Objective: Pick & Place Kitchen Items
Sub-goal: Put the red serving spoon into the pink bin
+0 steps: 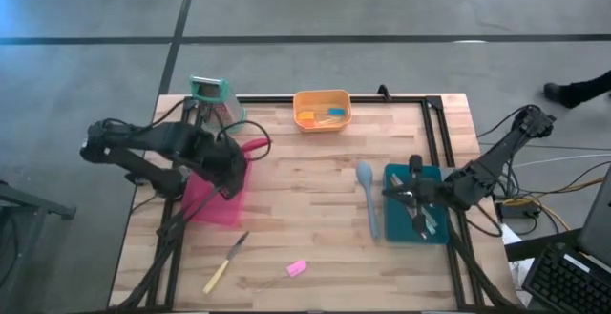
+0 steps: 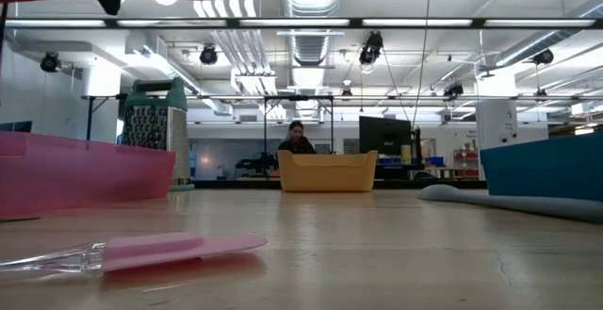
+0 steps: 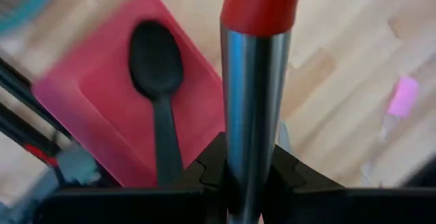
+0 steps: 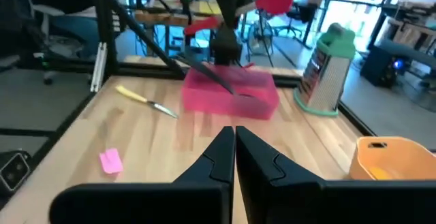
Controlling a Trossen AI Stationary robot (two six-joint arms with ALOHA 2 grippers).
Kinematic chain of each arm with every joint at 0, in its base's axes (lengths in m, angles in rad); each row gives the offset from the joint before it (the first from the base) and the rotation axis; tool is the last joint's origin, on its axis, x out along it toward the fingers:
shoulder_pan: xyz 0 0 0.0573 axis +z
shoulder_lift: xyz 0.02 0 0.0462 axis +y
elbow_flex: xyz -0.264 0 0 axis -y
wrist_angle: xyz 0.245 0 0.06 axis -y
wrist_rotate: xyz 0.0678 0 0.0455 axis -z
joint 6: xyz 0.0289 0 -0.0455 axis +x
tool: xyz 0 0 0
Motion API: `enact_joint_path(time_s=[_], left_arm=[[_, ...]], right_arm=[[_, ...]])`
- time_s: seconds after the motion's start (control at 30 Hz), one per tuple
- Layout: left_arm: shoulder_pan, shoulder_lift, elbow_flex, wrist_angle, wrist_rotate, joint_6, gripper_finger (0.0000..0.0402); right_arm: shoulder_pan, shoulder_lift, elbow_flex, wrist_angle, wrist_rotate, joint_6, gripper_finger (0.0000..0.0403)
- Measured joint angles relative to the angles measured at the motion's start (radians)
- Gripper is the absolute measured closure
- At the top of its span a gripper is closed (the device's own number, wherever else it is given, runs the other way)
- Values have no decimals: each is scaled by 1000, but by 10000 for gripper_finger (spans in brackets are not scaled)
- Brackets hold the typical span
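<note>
Pink tool (image 2: pixel 179 249) lies nearest on the table front, yellow-handled knife (image 1: pixel 225 262) near it. Left gripper (image 3: pixel 248 176) hangs over the pink bin (image 1: pixel 215 199), fingers clenched on the metal handle of the red spoon (image 3: pixel 262 9). Black spoon (image 3: pixel 158 74) lies inside that bin. Right gripper (image 4: pixel 234 149) is over the blue bin (image 1: pixel 420 219), fingers pressed together, holding nothing. Pale-blue spoon (image 1: pixel 368 195) lies just beside the blue bin, on the table.

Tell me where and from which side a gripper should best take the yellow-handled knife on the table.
Probably at the yellow handle, coming straight down from above: the knife lies flat and alone on bare wood, its thin blade offers little to pinch, and fingers closing across the handle fit best.
</note>
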Motion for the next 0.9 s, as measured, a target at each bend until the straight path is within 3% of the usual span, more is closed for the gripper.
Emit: enact_joint_path(time_s=[0.23, 0.43, 0.9], left_arm=[[152, -18, -100, 0, 170, 86, 354], [192, -86, -266, 0, 251, 133, 354], [191, -420, -654, -1, 351, -50, 354]], right_arm=[[0, 9, 0, -5, 1, -4, 394], [1, 19, -4, -30, 2, 1, 394], [-2, 19, -6, -39, 22, 21, 394]])
